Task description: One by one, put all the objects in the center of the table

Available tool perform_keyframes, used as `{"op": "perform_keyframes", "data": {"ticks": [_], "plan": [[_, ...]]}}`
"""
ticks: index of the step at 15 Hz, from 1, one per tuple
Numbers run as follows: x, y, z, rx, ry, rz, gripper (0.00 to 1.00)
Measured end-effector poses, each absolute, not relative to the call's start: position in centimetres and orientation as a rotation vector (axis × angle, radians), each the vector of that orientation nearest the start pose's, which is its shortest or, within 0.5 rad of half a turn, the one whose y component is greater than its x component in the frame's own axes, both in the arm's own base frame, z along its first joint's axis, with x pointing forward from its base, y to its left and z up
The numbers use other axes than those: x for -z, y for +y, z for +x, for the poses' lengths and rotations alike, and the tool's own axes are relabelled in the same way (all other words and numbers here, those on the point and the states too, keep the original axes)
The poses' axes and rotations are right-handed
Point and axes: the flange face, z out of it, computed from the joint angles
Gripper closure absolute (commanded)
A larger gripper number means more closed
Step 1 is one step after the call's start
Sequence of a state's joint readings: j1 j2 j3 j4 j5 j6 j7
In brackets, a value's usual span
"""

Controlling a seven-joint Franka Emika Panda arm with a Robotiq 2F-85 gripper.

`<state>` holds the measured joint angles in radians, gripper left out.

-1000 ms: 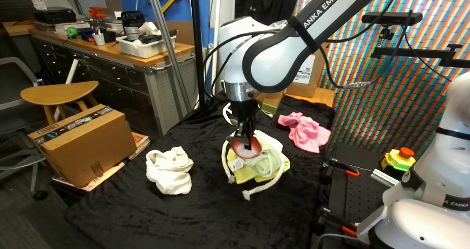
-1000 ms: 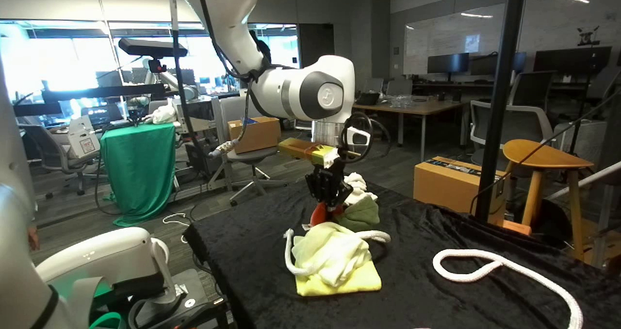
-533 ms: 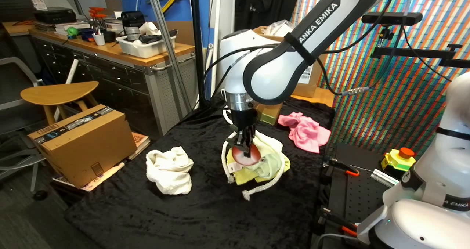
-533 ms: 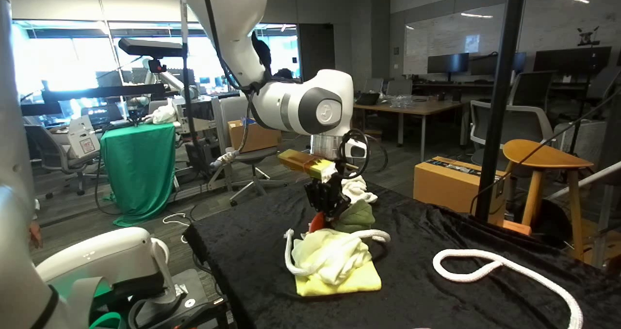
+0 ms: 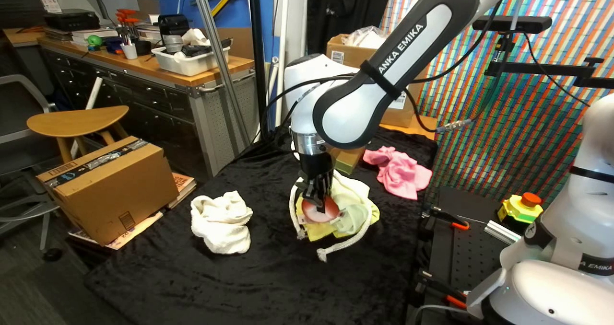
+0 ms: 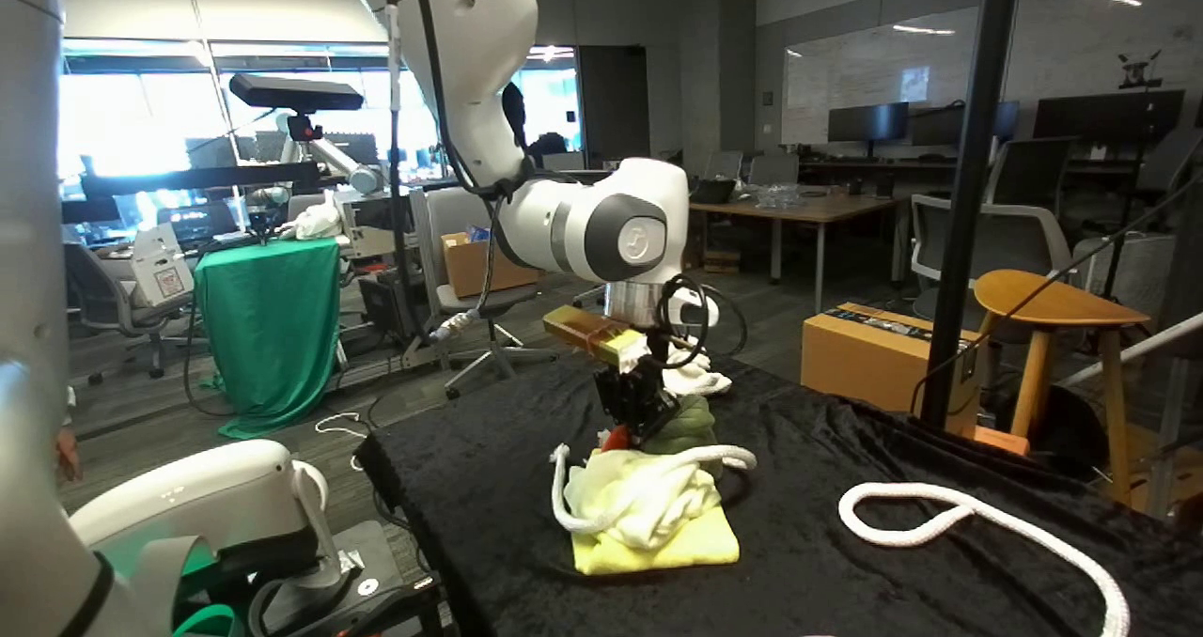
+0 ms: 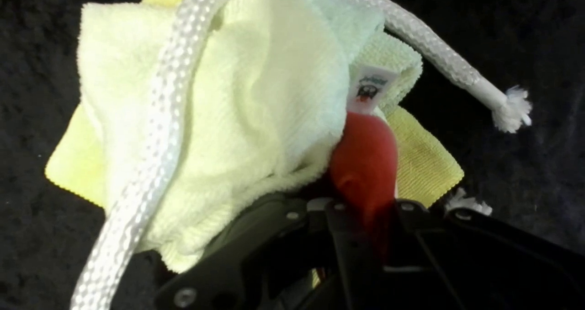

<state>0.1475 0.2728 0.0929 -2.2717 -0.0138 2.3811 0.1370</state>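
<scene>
My gripper is shut on the red ball-like thing, which has a pale underside and a white tag. A dark green part beside it moves along with it. It hangs low at the edge of a pile; whether it touches is unclear. The pile has a yellow-green cloth at the bottom, a white cloth above, and a white rope draped over both. Another white cloth and a pink cloth lie apart on the black table. Another white rope lies looped there.
A dark upright post rises behind the table's edge. A cardboard box and wooden stool stand beside the table. On the opposite side are a white robot body and a red-topped yellow button box.
My arm has come down with the red thing in its grip, bringing it lower against the pile. The cloths and ropes have stayed where they were.
</scene>
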Motion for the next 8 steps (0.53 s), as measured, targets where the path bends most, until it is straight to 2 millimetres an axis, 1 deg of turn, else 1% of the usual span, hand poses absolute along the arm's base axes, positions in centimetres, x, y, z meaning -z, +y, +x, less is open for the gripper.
{"op": "perform_keyframes", "data": {"ticks": [1,3,5,8], "plan": [[-22.5,12.4,50.3,-0.255,-0.174,-3.140,0.60],[-22.5,12.4,50.4,-0.250,-0.166,-3.138,0.47],[-22.7,12.4,50.5,-0.242,-0.161,-3.138,0.31],[-23.6,12.2,50.6,-0.217,-0.152,-3.139,0.09]]}}
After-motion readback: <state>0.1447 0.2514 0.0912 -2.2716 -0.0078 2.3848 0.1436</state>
